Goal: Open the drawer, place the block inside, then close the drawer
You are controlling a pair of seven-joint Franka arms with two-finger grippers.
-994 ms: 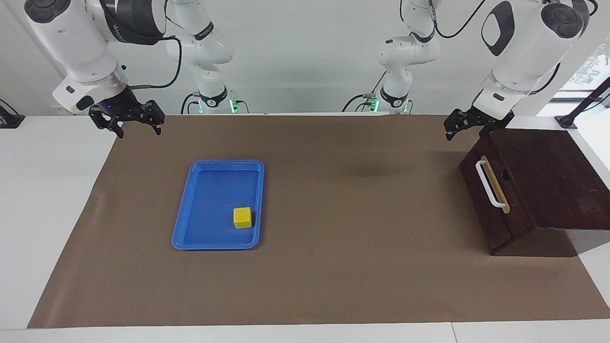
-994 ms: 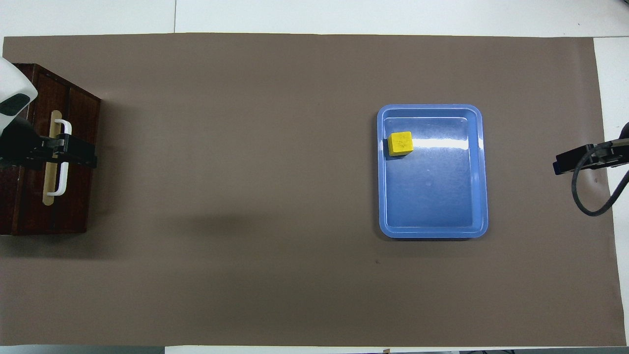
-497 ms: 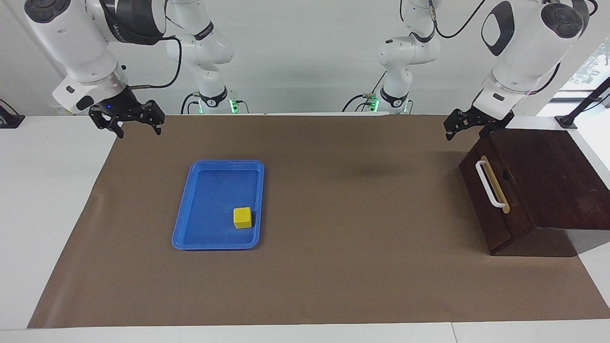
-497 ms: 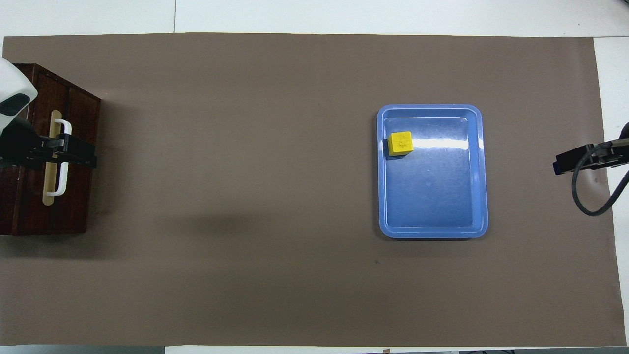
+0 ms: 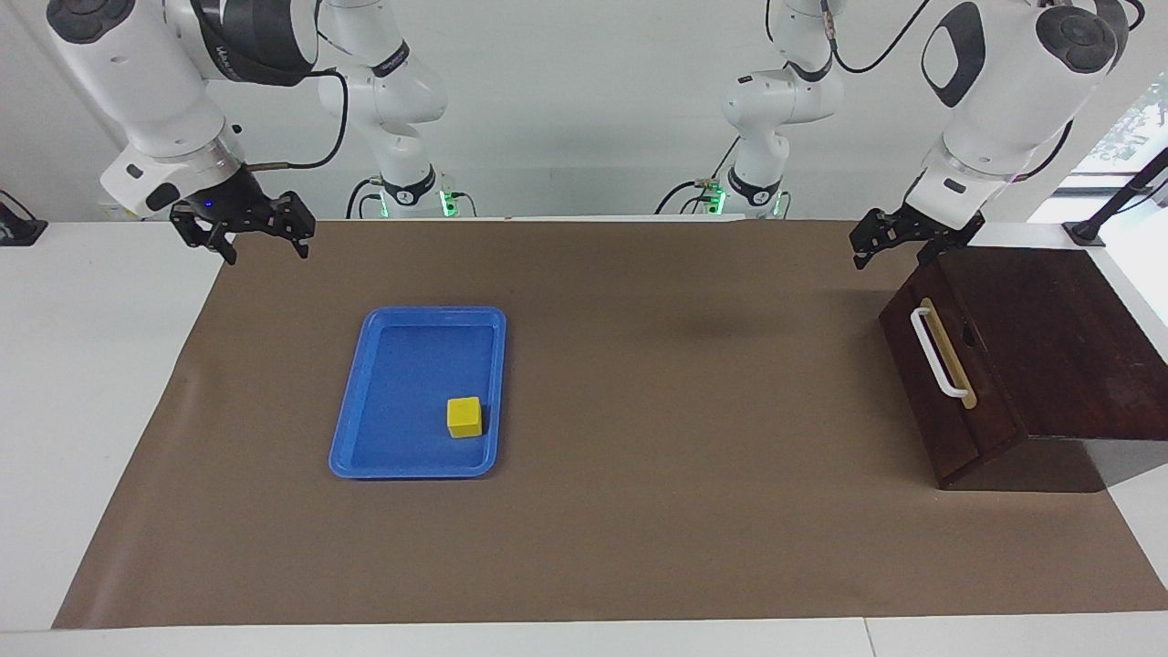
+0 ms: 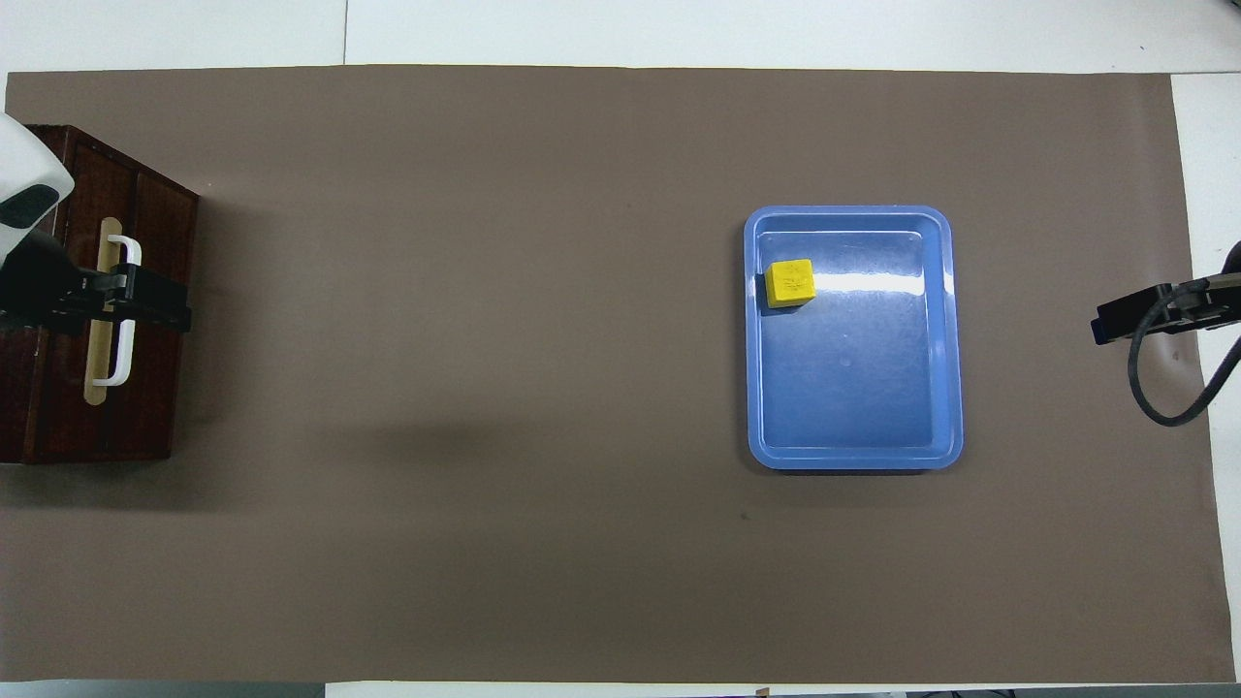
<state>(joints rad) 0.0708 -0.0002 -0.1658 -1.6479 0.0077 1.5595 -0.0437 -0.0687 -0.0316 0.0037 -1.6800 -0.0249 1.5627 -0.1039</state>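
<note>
The dark wooden box stands at the left arm's end of the table. Its drawer (image 5: 954, 401) is closed, and the white bar handle (image 5: 938, 351) faces the table's middle. The drawer (image 6: 155, 397) and handle (image 6: 124, 361) also show in the overhead view. My left gripper (image 5: 891, 254) is open and hangs in the air over the drawer front, not touching it; from above it (image 6: 131, 301) covers the middle of the handle. The yellow block (image 5: 464, 416) lies in the blue tray (image 5: 401, 365), in the corner farther from the robots, and also shows from above (image 6: 789, 283). My right gripper (image 5: 266, 251) is open, empty and waiting.
A brown mat (image 5: 639, 511) covers most of the table. The blue tray (image 6: 853, 388) lies on it toward the right arm's end. My right gripper (image 6: 1163, 310) hangs over the mat's edge at that end, just past the tray.
The left gripper has stayed still over the drawer front. Nothing has moved.
</note>
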